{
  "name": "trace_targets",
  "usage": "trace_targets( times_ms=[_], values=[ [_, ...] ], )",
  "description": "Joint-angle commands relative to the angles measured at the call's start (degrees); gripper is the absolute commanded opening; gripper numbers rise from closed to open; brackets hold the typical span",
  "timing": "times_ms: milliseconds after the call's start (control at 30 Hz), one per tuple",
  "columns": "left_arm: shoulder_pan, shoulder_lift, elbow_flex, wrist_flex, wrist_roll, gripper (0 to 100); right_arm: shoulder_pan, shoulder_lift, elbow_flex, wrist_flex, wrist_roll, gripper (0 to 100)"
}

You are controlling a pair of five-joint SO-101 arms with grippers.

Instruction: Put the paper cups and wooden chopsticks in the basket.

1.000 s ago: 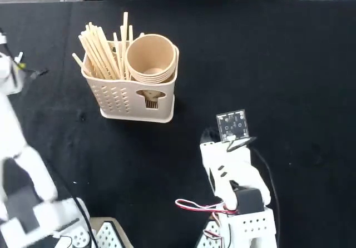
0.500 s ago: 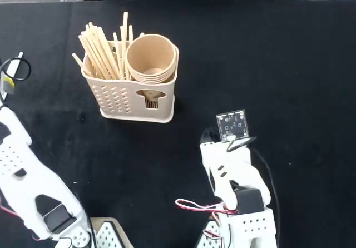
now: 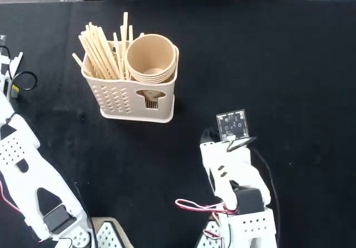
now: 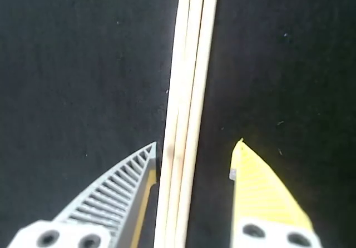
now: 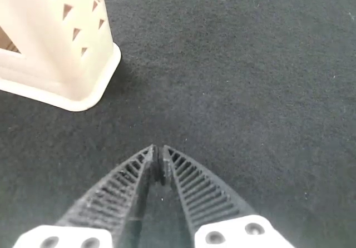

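**Left pincer straddles loose chopsticks, not closed on them**

Basket (image 3: pixel 128 100) stands upright on the bench (image 3: pixel 289 64). Inside it are nested paper cups (image 3: pixel 150 59) on one side and stowed chopsticks (image 3: pixel 103 50) fanned upright on the other.

Left pincer (image 4: pixel 196 143) is spread, with a small bundle of loose chopsticks (image 4: pixel 189 64) between its tips. The bundle's long axis runs straight out ahead of the pincer, parallel to the fingers, not across them. The sticks sit close against the grey finger (image 4: pixel 122 175), with a clear gap to the yellow finger (image 4: pixel 256 187). The bundle rests on the bench.

Right pincer (image 5: pixel 158 150) is pressed together, holding nothing, low over the bench near a corner of the basket.

Judgement: this pick belongs to the left arm, since the sticks are already inside its reach. In the high view that arm is at the bench's left edge, so the basket lies off toward the right arm's side. Once pinched, the bundle would project forward and probably needs tipping upright over the basket.
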Motion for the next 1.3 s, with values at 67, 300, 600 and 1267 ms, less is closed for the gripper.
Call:
trace_targets(
  times_ms=[67,300,600,1267],
  values=[
    [0.0,0.2,4.0,-1.2,-3.5,22,0.4,-0.7,0.0,0.2,0.4,1.4],
    [-1.5,0.2,8.9,-1.1,-5.5,20,0.4,-0.7,0.0,0.3,0.4,1.4],
    [-1.8,0.2,12.4,1.0,-9.5,6,0.4,-0.7,0.0,0.3,0.4,1.4],
    [-1.9,-4.4,-4.2,24.1,-5.5,3,0.4,-0.7,0.0,0.2,0.4,1.4]
  ],
)
